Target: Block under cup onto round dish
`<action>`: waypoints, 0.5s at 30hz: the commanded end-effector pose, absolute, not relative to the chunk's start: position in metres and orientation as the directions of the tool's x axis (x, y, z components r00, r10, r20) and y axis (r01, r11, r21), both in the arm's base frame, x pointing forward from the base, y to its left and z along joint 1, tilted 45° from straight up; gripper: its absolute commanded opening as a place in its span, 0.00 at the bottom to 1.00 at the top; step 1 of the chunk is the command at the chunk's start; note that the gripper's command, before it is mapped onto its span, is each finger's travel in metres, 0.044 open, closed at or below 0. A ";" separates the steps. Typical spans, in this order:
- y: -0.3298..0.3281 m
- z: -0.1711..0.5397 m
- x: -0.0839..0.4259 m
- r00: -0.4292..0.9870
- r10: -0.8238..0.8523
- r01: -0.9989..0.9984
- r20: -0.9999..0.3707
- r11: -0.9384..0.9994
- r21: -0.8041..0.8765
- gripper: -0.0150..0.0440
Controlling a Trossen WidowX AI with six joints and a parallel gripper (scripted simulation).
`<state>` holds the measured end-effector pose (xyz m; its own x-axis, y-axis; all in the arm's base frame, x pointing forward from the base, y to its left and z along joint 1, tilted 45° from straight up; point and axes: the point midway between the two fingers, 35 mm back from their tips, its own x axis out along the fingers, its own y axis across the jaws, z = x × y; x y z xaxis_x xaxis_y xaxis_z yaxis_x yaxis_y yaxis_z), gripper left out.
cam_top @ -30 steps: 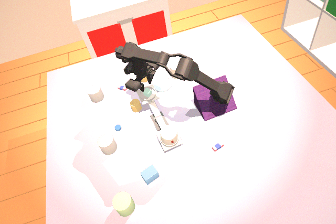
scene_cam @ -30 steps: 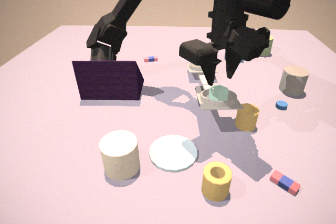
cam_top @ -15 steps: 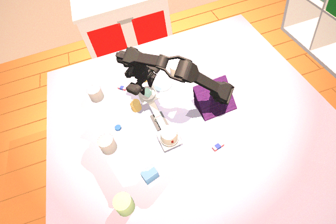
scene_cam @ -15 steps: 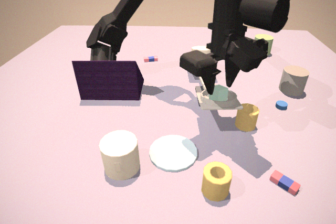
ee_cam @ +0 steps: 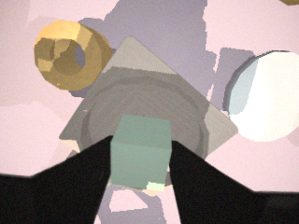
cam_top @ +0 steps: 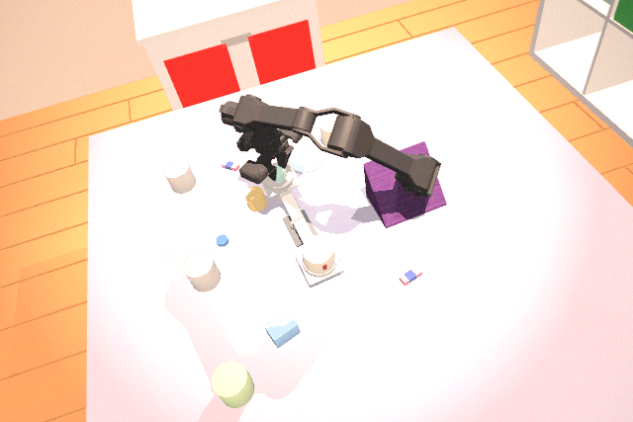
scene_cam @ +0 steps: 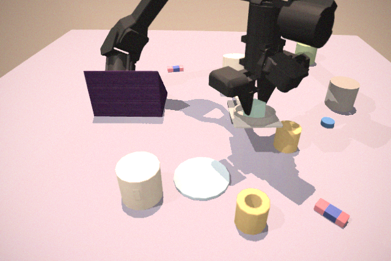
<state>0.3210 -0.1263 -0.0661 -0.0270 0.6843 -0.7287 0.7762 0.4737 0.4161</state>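
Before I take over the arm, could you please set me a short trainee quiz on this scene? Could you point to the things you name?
1. True or false: the green block (cam_top: 279,174) (scene_cam: 258,109) (ee_cam: 141,159) lies on the round dish (cam_top: 309,162) (scene_cam: 198,177) (ee_cam: 268,103).
2. Which stands on the balance's (cam_top: 290,203) (scene_cam: 238,123) (ee_cam: 133,52) other pan?
A) a yellow hollow cylinder
B) a cream cup (cam_top: 317,258)
C) a purple wedge
3. Fill in: the small flat disc (cam_top: 222,240) (scene_cam: 327,122) is ____.

Key: 1 false; 2 B; 3 blue.

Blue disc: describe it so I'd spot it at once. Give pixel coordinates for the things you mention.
On the pink-white table, look to the side of the balance (cam_top: 315,280) (scene_cam: 234,122) away from the purple block (cam_top: 378,187) (scene_cam: 126,93). The small blue disc (cam_top: 222,240) (scene_cam: 327,122) lies flat near a plain beige cylinder (cam_top: 203,272) (scene_cam: 341,95), far lower than it.
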 end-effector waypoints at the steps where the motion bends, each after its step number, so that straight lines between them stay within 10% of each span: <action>1: -0.125 -0.067 0.321 -0.026 0.688 0.780 -0.725 0.467 0.416 0.47; 8: -0.130 -0.062 0.322 -0.025 0.688 0.780 -0.725 0.467 0.416 0.26; 15: -0.153 -0.041 0.325 -0.025 0.686 0.781 -0.727 0.467 0.414 0.25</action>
<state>0.3243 -0.1427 -0.0476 -0.0233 0.6898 -0.7236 0.7831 0.4625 0.4158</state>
